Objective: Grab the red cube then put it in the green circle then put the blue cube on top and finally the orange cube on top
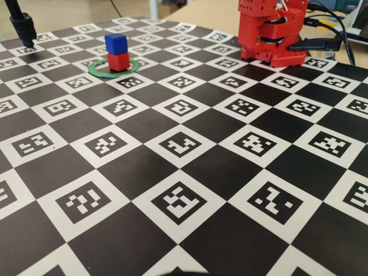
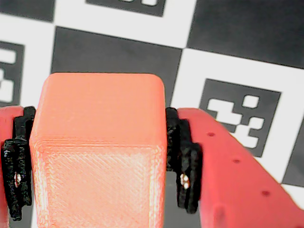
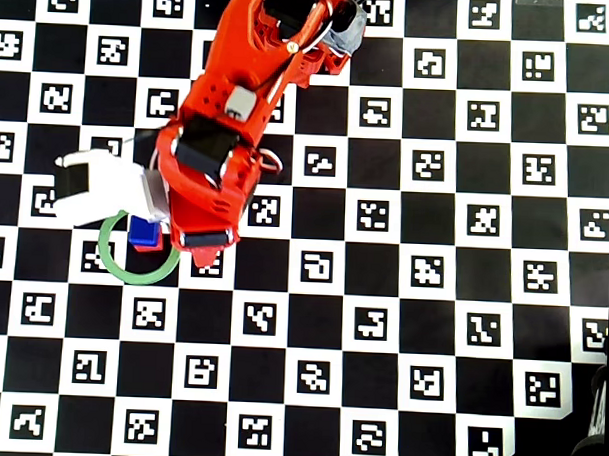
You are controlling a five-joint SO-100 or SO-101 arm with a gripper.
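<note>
- Clamped between the black pads of my gripper [image 2: 97,161] is the orange cube [image 2: 99,152]; in the wrist view it fills the lower left of the picture, with one pad [image 2: 183,161] pressed on its right face and the other pad on its left face.
- Beneath the cube, the wrist view shows only the checkered marker sheet on the table [image 2: 118,52], so the cube is off the surface.
- On that sheet, the red cube [image 1: 118,61] sits inside the green circle [image 1: 101,73], which lies flat towards the far left corner of the table in the fixed view.
- On top of the red cube rests the blue cube [image 1: 115,43], turned slightly against the one below.
- From overhead, my red arm [image 3: 223,135] reaches from the top edge of the table down towards the left, and its lower end overlaps the right side of the green circle [image 3: 123,275].
- Overhead, the blue cube [image 3: 142,230] shows just left of my arm, with a sliver of the red cube [image 3: 150,249] peeking out under it.
- Whether the orange cube is directly over the stack, I cannot tell.
</note>
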